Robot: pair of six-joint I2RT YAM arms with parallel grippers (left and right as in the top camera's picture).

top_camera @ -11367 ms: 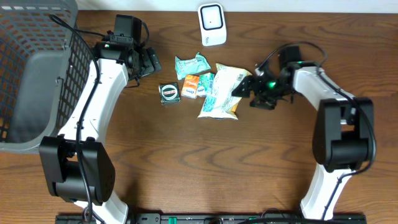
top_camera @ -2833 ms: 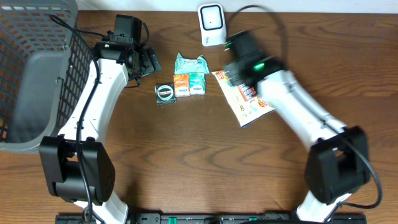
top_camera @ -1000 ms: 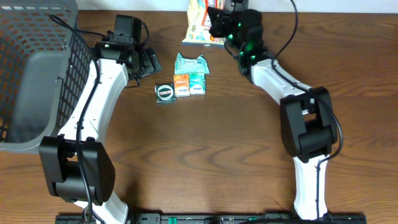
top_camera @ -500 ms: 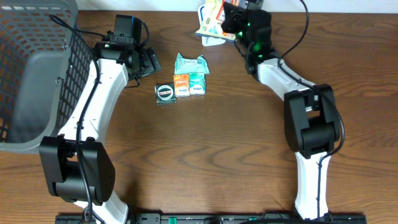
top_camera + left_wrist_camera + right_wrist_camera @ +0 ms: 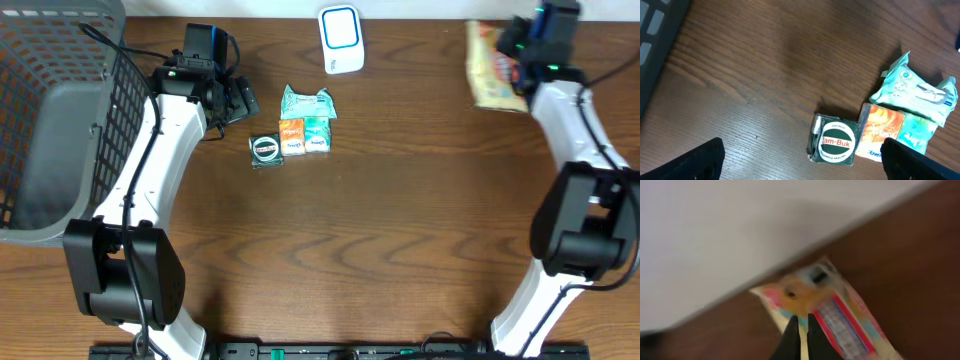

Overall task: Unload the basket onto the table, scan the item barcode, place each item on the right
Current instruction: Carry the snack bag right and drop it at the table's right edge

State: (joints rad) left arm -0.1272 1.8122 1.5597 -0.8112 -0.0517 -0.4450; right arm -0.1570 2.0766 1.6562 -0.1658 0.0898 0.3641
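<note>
Overhead view showed the snack packet (image 5: 489, 68) at the table's far right corner, well apart from the white scanner (image 5: 340, 38). In the right wrist view, the right gripper (image 5: 801, 326) was clamped on the packet's edge. To scan well, it would likely need to carry the packet in front of the scanner's window with the barcode side turned toward it, held flat and steady without crumpling the film. The left gripper (image 5: 242, 100) hung with fingers spread wide, grasping nothing, near the tin (image 5: 836, 144). The mesh basket (image 5: 60, 30) on the left showed nothing inside its visible part.
</note>
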